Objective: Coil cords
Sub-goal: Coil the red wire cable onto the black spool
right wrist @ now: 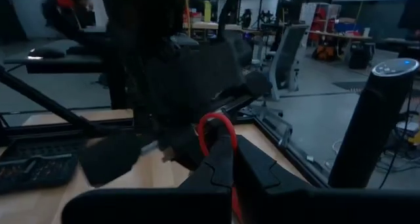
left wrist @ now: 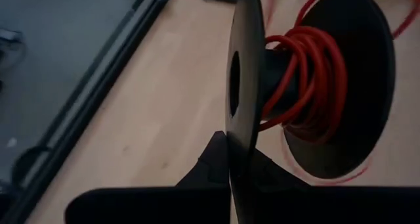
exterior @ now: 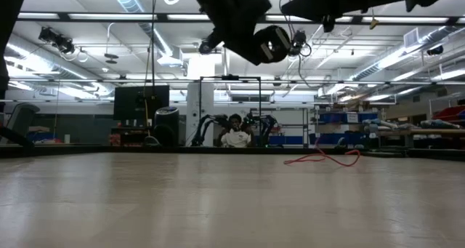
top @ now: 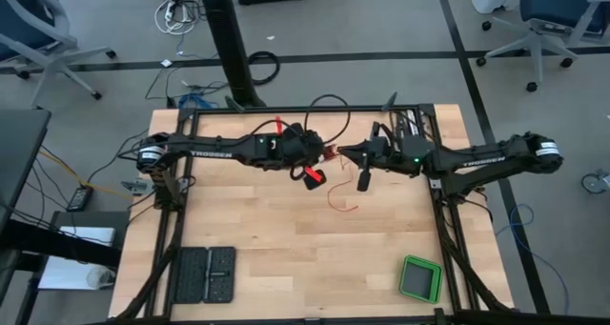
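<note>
Left gripper [left wrist: 230, 152] clamped on spool [left wrist: 246, 86] rim | right gripper [right wrist: 226, 161] pinching cord [left wrist: 315, 73] | several wraps on, loose tail [top: 343, 199] at table's middle | roughly halfway

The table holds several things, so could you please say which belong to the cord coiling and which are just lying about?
In use:
- red cord
- black spool, wound with cord
- left tool
- right tool

Lying about:
- green box
- black tray
</note>
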Controlling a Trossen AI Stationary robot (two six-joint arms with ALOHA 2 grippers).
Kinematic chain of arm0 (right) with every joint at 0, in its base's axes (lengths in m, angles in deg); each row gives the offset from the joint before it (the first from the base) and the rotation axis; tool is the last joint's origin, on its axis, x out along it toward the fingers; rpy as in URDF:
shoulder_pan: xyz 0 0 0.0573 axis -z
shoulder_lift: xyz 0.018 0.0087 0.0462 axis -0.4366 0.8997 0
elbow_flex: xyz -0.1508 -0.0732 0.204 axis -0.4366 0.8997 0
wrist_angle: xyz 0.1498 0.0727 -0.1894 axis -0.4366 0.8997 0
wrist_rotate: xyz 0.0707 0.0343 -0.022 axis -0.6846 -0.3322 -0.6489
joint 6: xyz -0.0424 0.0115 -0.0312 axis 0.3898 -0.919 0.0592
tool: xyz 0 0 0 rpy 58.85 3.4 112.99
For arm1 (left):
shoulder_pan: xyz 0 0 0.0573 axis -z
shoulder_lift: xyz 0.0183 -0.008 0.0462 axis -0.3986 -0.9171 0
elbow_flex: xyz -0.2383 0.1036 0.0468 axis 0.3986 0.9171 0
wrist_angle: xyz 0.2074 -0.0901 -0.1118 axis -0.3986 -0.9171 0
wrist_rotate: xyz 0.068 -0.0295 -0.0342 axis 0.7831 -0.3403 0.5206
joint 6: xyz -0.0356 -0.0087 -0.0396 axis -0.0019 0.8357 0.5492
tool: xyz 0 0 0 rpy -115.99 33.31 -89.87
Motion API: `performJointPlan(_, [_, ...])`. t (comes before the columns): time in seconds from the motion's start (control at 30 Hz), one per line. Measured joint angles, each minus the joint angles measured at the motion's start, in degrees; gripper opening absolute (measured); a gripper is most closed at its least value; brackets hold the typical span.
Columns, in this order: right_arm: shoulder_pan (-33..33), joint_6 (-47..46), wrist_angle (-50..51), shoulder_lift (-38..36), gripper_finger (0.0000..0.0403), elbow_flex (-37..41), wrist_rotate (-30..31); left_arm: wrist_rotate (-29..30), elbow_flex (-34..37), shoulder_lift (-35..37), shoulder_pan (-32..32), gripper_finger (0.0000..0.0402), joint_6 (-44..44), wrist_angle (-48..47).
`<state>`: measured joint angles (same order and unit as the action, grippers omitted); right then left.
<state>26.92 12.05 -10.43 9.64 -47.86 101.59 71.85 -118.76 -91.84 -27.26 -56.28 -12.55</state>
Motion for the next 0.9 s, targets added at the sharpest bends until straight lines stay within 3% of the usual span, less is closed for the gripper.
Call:
performJointPlan(0.23, [-1.41,4.17,1.10,1.28,0.0000,-3.84,9.14,-3.82,-1.32,-0.02,-1.56,0.0000,4.30,-1.59])
performJointPlan(0.53, [-2.49,14.41,8.53,1.38,0.0000,-9.39,12.49,-6.33,-1.32,-0.02,-3.59,0.0000,5.68,-1.86])
performJointPlan(0.73, [-2.38,15.01,9.09,1.67,0.0001,-12.83,12.33,-6.34,-1.32,-0.02,-4.55,0.0000,7.18,-0.18])
performJointPlan(0.9, [-2.03,14.36,9.67,2.49,0.0000,-12.95,7.95,-6.44,-1.32,-0.02,-4.73,0.0000,8.88,5.91])
